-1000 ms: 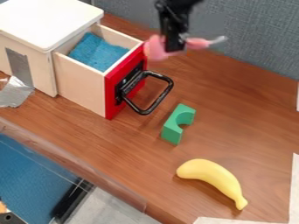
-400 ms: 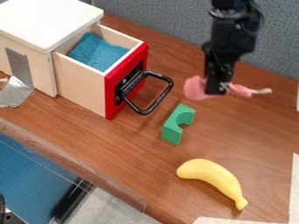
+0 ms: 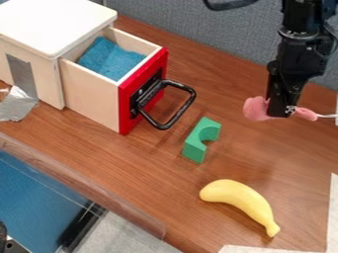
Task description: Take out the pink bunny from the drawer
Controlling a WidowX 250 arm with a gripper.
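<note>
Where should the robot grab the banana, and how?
Probably by its fat middle, from straight above. The banana lies flat on the table, long and curved, and thins toward its stem, so the jaws should close across it.

Count by kind, toys: 3 in all, being 1 pink bunny (image 3: 256, 108), 1 yellow banana (image 3: 237, 196) and 1 green block (image 3: 196, 143). Furniture and fittings: 1 table (image 3: 139, 165), 1 white-topped cabinet (image 3: 49, 24), 1 drawer (image 3: 92, 96), 1 black handle (image 3: 187, 105) and 1 grey partition (image 3: 198, 29); soft goods, 1 blue cloth (image 3: 109, 57); apparatus, 1 hand (image 3: 282, 109). Tape: 2 silvery pieces, namely 1 flat strip (image 3: 21, 74) and 1 crumpled piece (image 3: 17, 105); pale strips (image 3: 332, 212) number more than 1, exact count undetermined, since they run past the picture's edges.
</note>
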